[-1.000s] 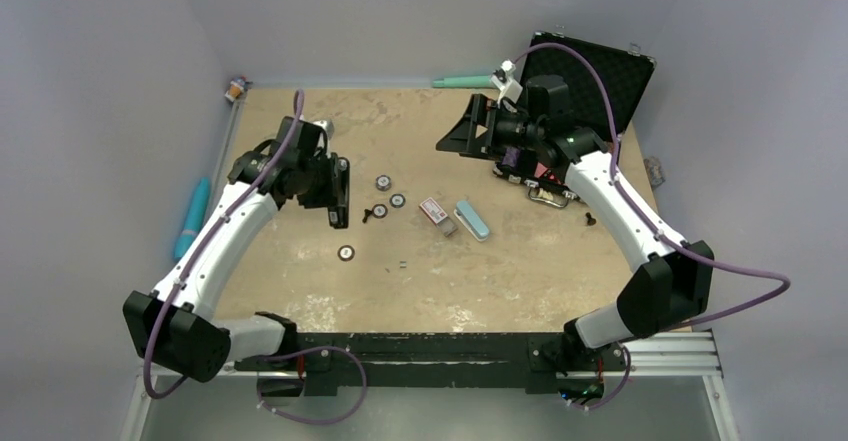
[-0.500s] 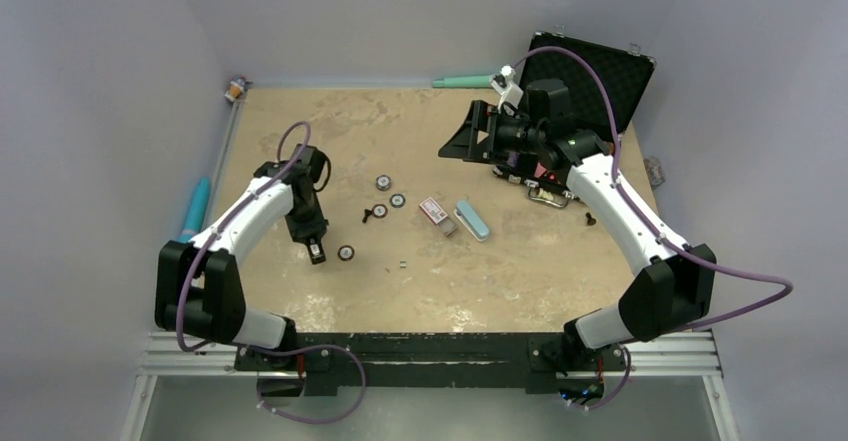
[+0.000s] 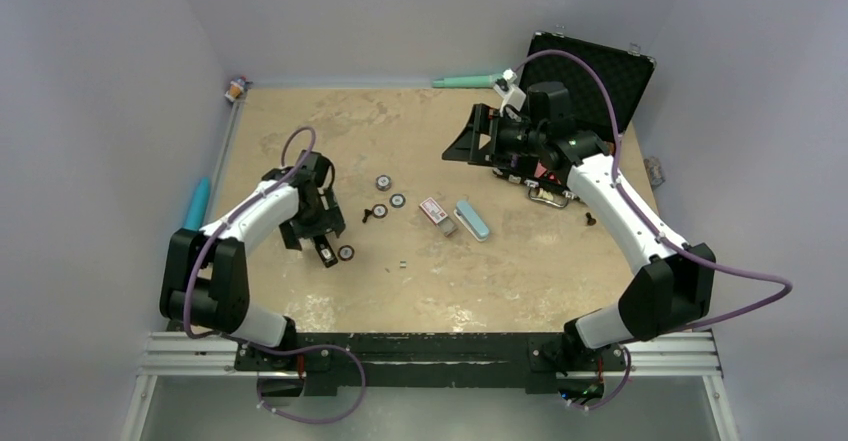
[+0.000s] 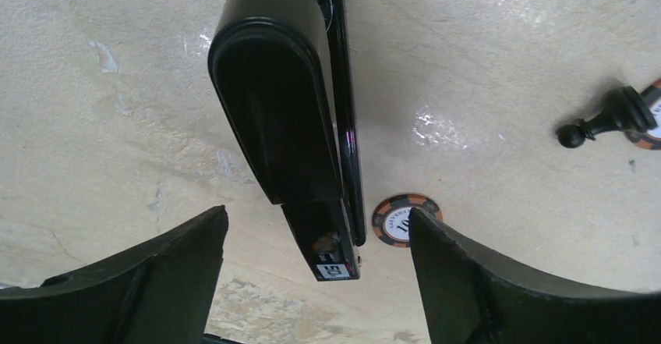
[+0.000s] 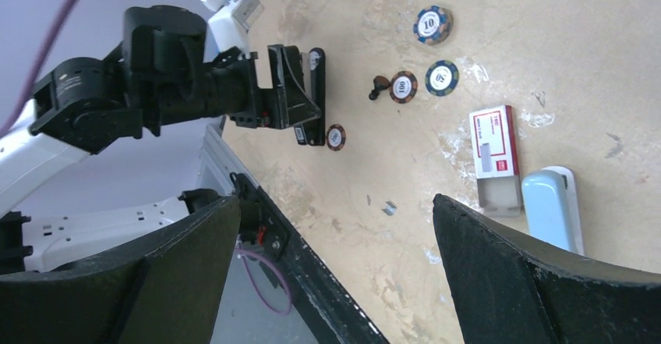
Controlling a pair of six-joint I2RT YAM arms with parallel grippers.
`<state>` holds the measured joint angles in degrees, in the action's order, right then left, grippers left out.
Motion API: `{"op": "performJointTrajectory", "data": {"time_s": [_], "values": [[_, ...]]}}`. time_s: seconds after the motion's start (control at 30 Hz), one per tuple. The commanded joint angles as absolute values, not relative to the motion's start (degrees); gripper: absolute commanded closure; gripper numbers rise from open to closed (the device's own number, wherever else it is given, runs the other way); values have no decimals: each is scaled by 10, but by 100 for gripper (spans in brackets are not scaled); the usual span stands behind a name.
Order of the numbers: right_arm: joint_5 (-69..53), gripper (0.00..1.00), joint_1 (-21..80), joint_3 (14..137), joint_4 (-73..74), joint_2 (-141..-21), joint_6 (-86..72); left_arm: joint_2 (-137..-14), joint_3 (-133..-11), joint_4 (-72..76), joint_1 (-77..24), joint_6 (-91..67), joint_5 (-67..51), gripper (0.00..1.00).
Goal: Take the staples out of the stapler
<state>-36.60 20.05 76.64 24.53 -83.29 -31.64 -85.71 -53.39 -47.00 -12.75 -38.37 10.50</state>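
**Task items**
- Slim black stapler [image 4: 277, 102] with a hinged top arm: one. It lies lengthwise between the fingers [image 4: 167, 270] of the left gripper [image 4: 312, 223], at the front left of the surface. The fingers are spread wide, and neither touches it in the wrist view. Its labelled end sits just beside one chip.
- Short silvery-grey strip of staples [image 3: 402, 262]: one. It lies loose on the bare surface, right of the stapler and apart from it.
- Right gripper [image 5: 335, 203]: its fingers are spread with nothing between them. It is held above the back of the surface, near the case.

**Other items**
- Round poker chips: three single ones and a small stack. The stack and two single chips are clustered near the middle [image 3: 383, 182], and one with an orange rim [image 4: 403, 221] is by the stapler's end.
- Small black chess pawns: two. One lies on its side [image 4: 600, 122] against the chip cluster. The other [image 3: 590, 219] is at the right, well apart.
- Red-and-white rectangular box [image 5: 493, 145]: one, with its inner tray slid partly out.
- Light-blue rounded bar [image 5: 552, 207]: one, just beside the box.
- Black hard case [image 3: 600, 76]: one, with its lid open, at the back right corner.
- Teal stick [image 3: 462, 81]: one, along the back edge.
- Light-blue tube [image 3: 195, 216]: one, off the left edge.

**Surface and room**
- Beige mottled surface [image 3: 480, 281], worn pale in patches.
- Plain pale grey walls [image 3: 400, 11] on three sides.
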Motion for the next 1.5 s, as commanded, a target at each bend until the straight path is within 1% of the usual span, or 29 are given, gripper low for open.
{"op": "performJointTrajectory", "data": {"time_s": [0.0, 0.03, 0.17, 0.33, 0.57, 0.77, 0.9, 1.07, 1.23, 1.37, 1.47], "values": [[-340, 1, 197, 770, 230, -839, -291, -812, -536, -459, -125, -382, 104, 1], [-336, 1, 197, 771, 261, -840, -290, -804, -540, -463, -125, -377, 103, 0], [-315, 1, 197, 777, 277, -844, -283, -775, -570, -475, -125, -343, 86, 0], [-255, 1, 197, 778, 304, -846, -258, -739, -608, -473, -126, -295, 24, 0], [-198, 3, 197, 743, 315, -846, -244, -695, -650, -504, -127, -236, -31, 0], [-152, 5, 211, 685, 304, -842, -252, -629, -615, -514, -127, -212, -28, 0], [-120, 7, 253, 653, 293, -863, -268, -593, -579, -535, -127, -211, -24, 0], [-108, 9, 267, 651, 279, -903, -261, -533, -515, -527, -127, -234, -23, 0], [-79, 12, 267, 666, 282, -958, -234, -508, -520, -550, -128, -243, -6, 0], [-65, 13, 267, 671, 279, -979, -229, -478, -513, -566, -133, -275, -10, 0], [-64, 18, 267, 672, 274, -990, -231, -460, -505, -565, -155, -283, -14, 1]]}}
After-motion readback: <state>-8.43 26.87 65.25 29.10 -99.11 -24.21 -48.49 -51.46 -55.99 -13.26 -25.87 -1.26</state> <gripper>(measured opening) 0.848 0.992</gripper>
